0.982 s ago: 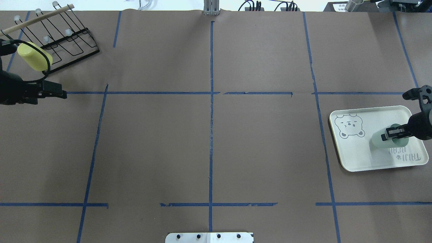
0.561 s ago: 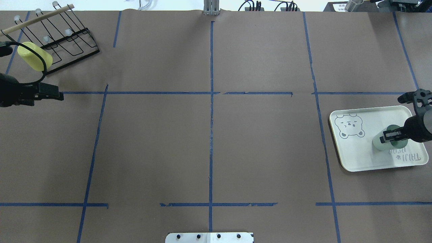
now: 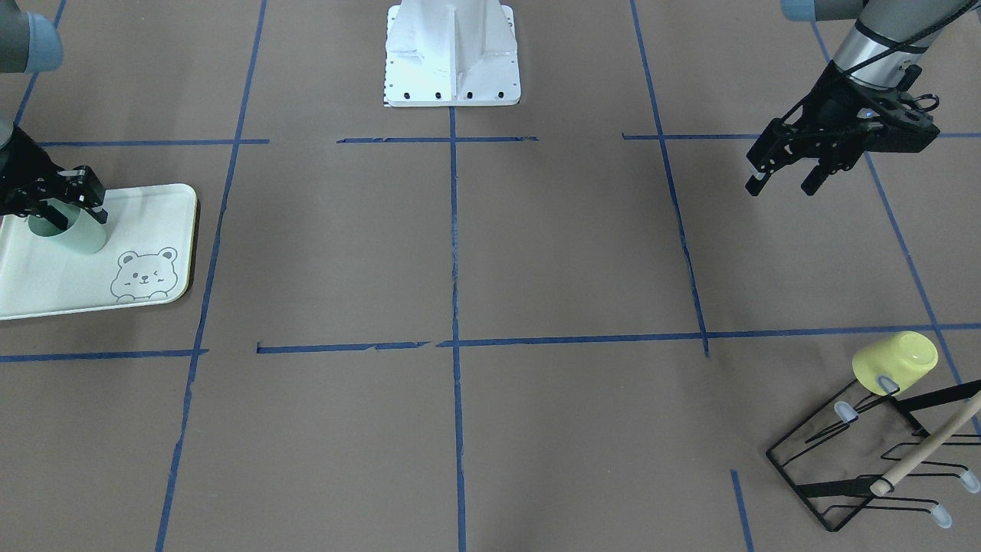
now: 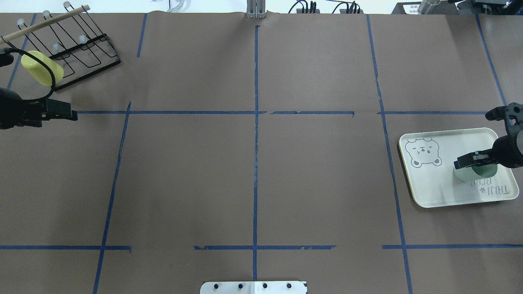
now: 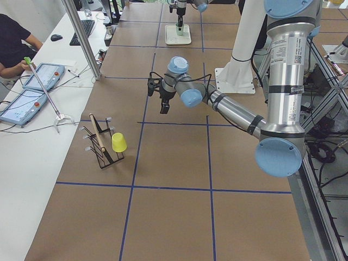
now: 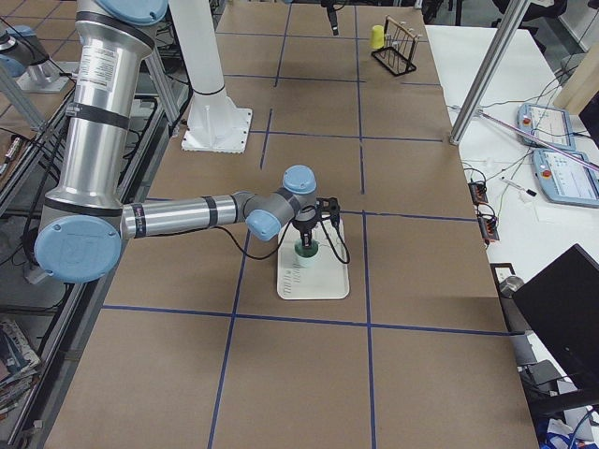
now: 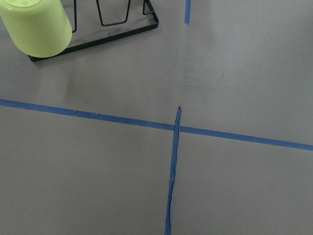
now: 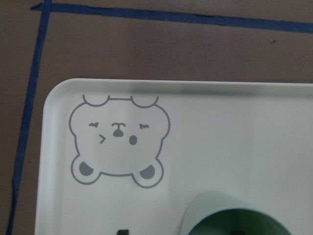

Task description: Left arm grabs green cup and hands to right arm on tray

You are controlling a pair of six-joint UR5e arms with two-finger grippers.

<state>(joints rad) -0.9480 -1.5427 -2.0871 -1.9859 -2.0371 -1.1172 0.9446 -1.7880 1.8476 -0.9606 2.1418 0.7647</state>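
Observation:
The green cup stands upright on the tray, right of the bear drawing. My right gripper hangs over its rim. In the front-facing view the gripper's fingers are spread at the cup's rim. In the right wrist view a finger tip sits apart from the cup's wall, so it looks open. My left gripper is open and empty, far off at the table's left side.
A pale yellow cup hangs on a black wire rack with a wooden dowel at the far left corner, just behind my left gripper. Blue tape lines cross the brown table. The robot base plate sits mid-table at the near edge.
The green cup went from tilted in my right gripper to upright on the tray, and the fingers have spread off it. My left gripper drifted slightly left.

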